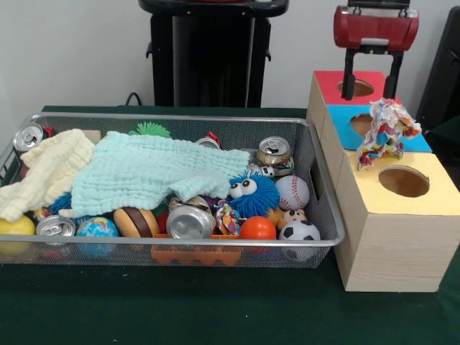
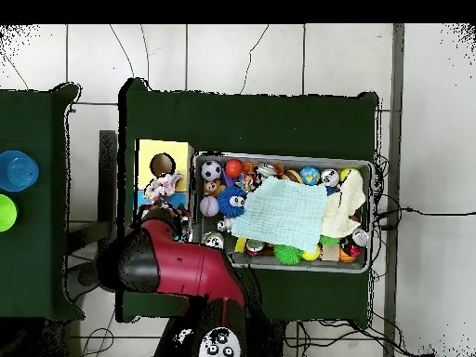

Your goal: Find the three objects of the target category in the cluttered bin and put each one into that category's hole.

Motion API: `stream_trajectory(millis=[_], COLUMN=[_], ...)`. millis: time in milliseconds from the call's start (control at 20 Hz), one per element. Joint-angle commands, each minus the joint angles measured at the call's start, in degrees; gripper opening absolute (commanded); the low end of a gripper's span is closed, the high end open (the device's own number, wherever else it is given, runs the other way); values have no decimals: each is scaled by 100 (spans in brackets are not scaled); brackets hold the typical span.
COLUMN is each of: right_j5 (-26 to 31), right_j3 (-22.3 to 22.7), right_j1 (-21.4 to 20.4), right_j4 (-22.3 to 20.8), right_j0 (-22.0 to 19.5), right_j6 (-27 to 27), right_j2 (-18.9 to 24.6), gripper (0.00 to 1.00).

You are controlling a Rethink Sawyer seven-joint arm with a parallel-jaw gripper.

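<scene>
A multicoloured rope toy [image 1: 386, 133] [image 2: 163, 189] lies over the blue box top [image 1: 417, 142], beside the blue hole [image 1: 361, 123]; I cannot tell whether it rests there or is falling. My gripper [image 1: 371, 97] hangs just above it, open, its black fingers [image 1: 348, 75] spread wide and holding nothing. The red hole [image 1: 357, 88] lies behind the fingers and the yellow hole [image 1: 404, 181] in front. A second rope toy [image 1: 227, 215] lies in the wire bin [image 1: 327, 215] among the clutter. In the overhead view the red arm [image 2: 181, 265] covers the gripper.
The bin holds a mint cloth [image 1: 151, 172], a cream cloth [image 1: 47, 172], several cans [image 1: 188, 221], a blue fuzzy creature [image 1: 251, 192], a baseball [image 1: 292, 192], a soccer ball [image 1: 299, 231] and an orange ball [image 1: 257, 228]. The wooden box [image 1: 392, 251] stands right of the bin.
</scene>
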Motion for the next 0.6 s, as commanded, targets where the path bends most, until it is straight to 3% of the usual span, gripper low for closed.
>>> stream_trajectory(millis=[50, 600], right_j5=[-415, -292], right_j3=[507, 508], right_j1=[297, 194], right_j4=[16, 141], right_j0=[-232, -150], right_j6=[1220, 1284], right_j2=[497, 503], gripper=[100, 100])
